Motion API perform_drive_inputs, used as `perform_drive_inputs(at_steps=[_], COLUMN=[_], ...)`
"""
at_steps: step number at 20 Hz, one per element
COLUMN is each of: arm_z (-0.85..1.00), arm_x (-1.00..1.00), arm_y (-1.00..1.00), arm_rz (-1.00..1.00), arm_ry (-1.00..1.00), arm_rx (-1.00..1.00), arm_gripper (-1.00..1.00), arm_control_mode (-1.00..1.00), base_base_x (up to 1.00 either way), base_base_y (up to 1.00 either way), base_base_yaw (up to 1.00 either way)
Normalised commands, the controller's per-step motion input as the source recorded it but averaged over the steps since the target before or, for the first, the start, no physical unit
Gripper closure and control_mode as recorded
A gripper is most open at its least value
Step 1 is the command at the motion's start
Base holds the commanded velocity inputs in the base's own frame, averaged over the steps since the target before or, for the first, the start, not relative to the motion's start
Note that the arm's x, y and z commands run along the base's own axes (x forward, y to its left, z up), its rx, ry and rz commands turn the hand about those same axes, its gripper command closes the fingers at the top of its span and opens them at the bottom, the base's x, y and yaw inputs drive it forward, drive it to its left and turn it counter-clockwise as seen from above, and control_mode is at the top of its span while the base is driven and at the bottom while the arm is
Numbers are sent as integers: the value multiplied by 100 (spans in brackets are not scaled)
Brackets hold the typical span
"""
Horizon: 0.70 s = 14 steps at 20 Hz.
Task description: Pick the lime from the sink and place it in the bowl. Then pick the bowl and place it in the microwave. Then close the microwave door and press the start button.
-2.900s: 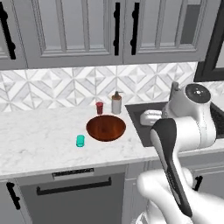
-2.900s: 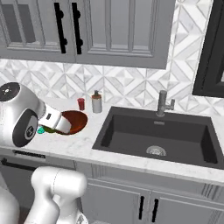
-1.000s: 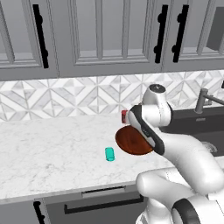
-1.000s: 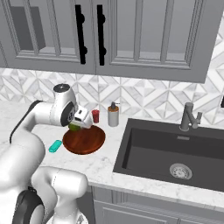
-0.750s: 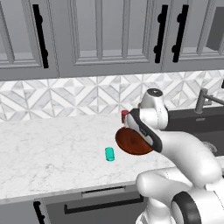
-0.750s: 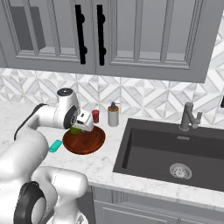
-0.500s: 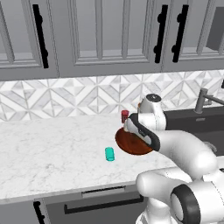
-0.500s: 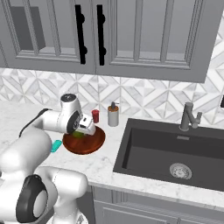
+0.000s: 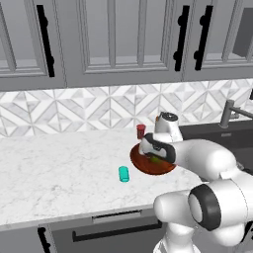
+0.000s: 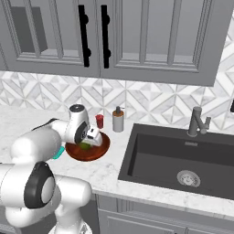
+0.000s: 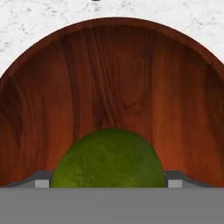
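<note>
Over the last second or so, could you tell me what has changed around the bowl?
The tool has come down from just above the bowl into it, bringing the lime low over the wooden bottom. The lime sits between the wide-set fingers; whether it has been let go, I cannot tell. The bowl, the teal cup, the red cup and the soap bottle stayed in place.

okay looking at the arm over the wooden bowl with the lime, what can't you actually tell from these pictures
- Whether the lime rests on the bowl or is held: hand view, the grey band cuts off its underside and the fingertips.
- The hand grip: right base view, too small, and its white body covers part of the lime.
- Much of the bowl's far side: left base view, the arm hides it.
- The sink's near wall: right base view, hidden by the counter edge.
</note>
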Motion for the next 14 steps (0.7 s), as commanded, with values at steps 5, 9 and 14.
perform_drive_inputs(at_steps=[5,9,14], arm_z=[-30,-18,-8], arm_x=[26,16,3], arm_y=[0,0,0], arm_rz=[0,0,0], arm_ry=[5,1,0], arm_rx=[0,0,0], arm_gripper=[100,-100,-100], arm_control_mode=[-100,-100,-100], base_base_x=[0,0,0], base_base_y=[0,0,0], base_base_yaw=[0,0,0])
